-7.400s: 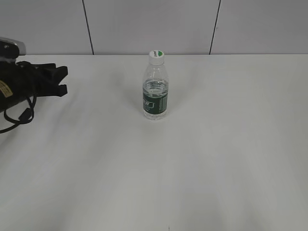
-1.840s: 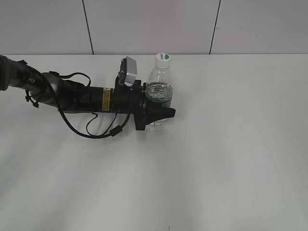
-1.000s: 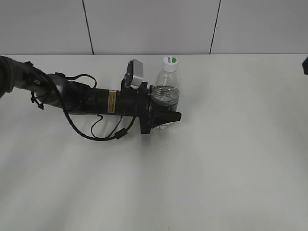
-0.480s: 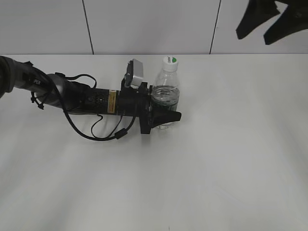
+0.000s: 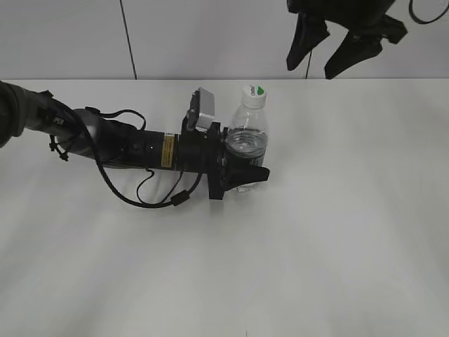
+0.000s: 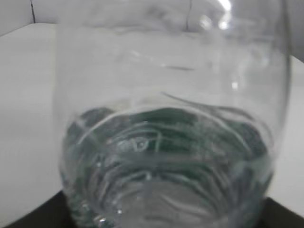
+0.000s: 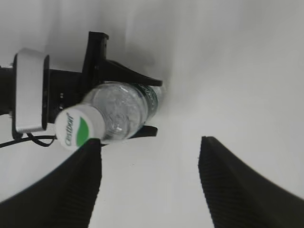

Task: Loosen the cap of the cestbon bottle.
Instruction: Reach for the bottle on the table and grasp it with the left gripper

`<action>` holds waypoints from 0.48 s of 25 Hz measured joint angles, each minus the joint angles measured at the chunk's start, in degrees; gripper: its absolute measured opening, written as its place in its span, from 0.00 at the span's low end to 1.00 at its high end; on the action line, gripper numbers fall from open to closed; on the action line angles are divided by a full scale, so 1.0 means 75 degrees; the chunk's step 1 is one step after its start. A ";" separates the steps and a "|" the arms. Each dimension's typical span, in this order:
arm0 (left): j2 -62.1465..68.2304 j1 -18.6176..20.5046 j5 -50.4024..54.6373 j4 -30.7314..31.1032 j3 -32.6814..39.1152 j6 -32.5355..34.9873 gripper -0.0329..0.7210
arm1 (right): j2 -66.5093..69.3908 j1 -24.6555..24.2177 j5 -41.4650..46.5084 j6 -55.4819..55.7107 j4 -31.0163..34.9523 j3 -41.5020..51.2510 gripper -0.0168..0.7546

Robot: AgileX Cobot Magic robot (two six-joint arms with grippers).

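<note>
The cestbon bottle point(image 5: 247, 144) stands upright on the white table, clear with a dark green label band. Its white cap point(image 5: 254, 93) with a green mark is on its neck. My left gripper point(image 5: 242, 168) reaches in from the left and is shut on the bottle's lower body. The bottle fills the left wrist view point(image 6: 166, 142). My right gripper point(image 5: 326, 70) hangs open and empty in the air, above and to the right of the cap. In the right wrist view the cap point(image 7: 78, 127) lies just beyond my left fingertip point(image 7: 90, 156), outside the open gap point(image 7: 149, 147).
The white table point(image 5: 337, 225) stretches wide to the right and front. A grey panelled wall point(image 5: 210, 35) stands behind it. The left arm and its loose cable point(image 5: 151, 196) lie across the table's left half.
My right gripper has come leftward from the right toward the cap. The left gripper and the bottle have shifted slightly to the right.
</note>
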 joint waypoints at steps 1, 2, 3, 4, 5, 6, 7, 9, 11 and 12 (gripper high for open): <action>0.0000 -0.0032 0.0000 0.0055 0.0000 0.0000 0.58 | 0.0088 0.0073 0.0008 0.0025 0.0000 -0.0071 0.66; 0.0000 -0.0065 0.0000 0.0107 0.0000 0.0000 0.58 | 0.0164 0.0165 0.0026 0.0033 0.0000 -0.0162 0.66; 0.0000 -0.0092 -0.0011 0.0152 0.0000 0.0000 0.58 | 0.0203 0.0251 0.0026 0.0049 0.0000 -0.0249 0.66; 0.0000 -0.0113 -0.0027 0.0186 0.0000 0.0000 0.58 | 0.0228 0.0338 0.0026 0.0057 0.0000 -0.0310 0.66; 0.0000 -0.0129 -0.0044 0.0193 0.0000 0.0000 0.58 | 0.0227 0.0420 0.0034 0.0084 0.0000 -0.0379 0.66; 0.0000 -0.0138 -0.0044 0.0209 0.0000 0.0000 0.58 | 0.0227 0.0491 0.0034 0.0111 0.0000 -0.0449 0.66; 0.0000 -0.0154 -0.0053 0.0228 0.0000 0.0000 0.58 | 0.0227 0.0572 0.0034 0.0119 0.0000 -0.0501 0.66; 0.0000 -0.0153 -0.0061 0.0243 0.0000 0.0000 0.58 | 0.0227 0.0710 0.0034 0.0165 -0.0008 -0.0536 0.66; 0.0000 -0.0161 -0.0061 0.0249 0.0000 0.0000 0.58 | 0.0242 0.0837 0.0034 0.0261 -0.0129 -0.0536 0.66; 0.0000 -0.0161 -0.0062 0.0249 0.0000 0.0000 0.58 | 0.0277 0.0880 0.0034 0.0322 -0.0196 -0.0536 0.66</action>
